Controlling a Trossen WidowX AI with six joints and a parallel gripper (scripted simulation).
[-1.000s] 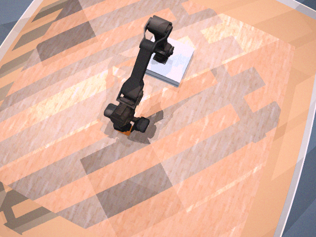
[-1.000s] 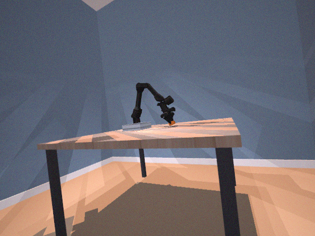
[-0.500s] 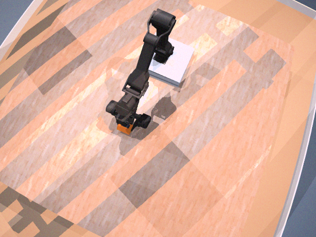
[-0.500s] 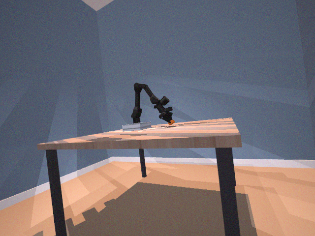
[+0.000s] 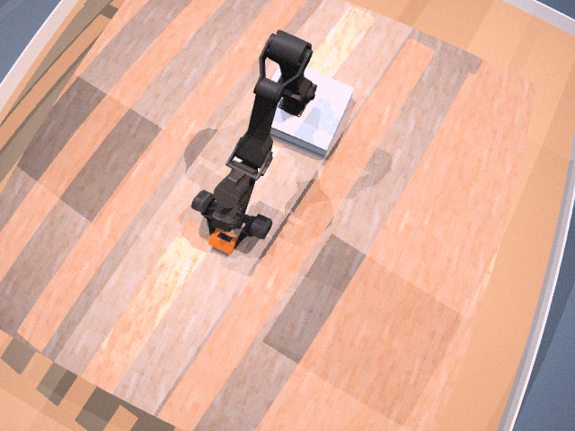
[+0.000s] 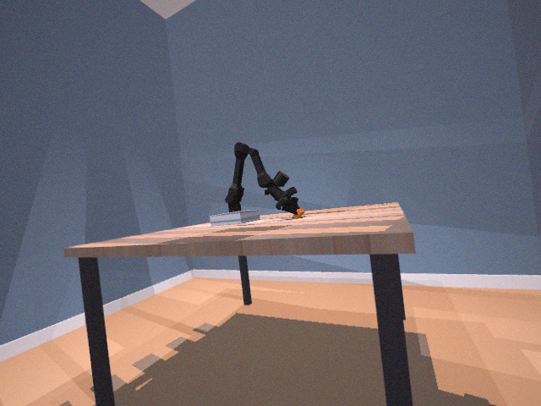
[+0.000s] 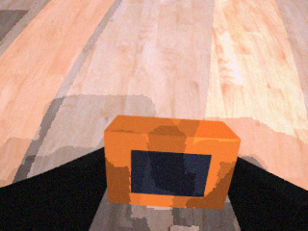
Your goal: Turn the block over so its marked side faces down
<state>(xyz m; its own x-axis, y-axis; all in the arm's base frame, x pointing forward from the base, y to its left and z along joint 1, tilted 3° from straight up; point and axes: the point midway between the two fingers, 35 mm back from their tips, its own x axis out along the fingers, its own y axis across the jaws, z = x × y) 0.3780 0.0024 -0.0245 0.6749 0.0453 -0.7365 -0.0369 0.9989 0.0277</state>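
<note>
Orange block clamped, dark mark showing

Top: gripper (image 5: 225, 236) (image 6: 298, 213) (image 7: 168, 157) at 7 o'clock of the pale, flat square slab (image 5: 315, 116) (image 6: 234, 217); dark rectangle (image 5: 225, 237) (image 7: 170, 173) on the block's upward side.

Exterior: block (image 5: 223, 242) (image 6: 299, 212) (image 7: 172, 201) low over the wood-plank table (image 5: 394, 278) (image 6: 244, 245) (image 7: 178, 58), 3 o'clock of slab; contact unclear.

Wrist: box-shaped block at 6 o'clock, black fingers partly open, pressing its 9 and 3 o'clock ends.

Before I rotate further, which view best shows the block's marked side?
Wrist: the dark patch on the orange block appears whole, large. Top shows it small; exterior shows only orange, no patch discernible.
</note>
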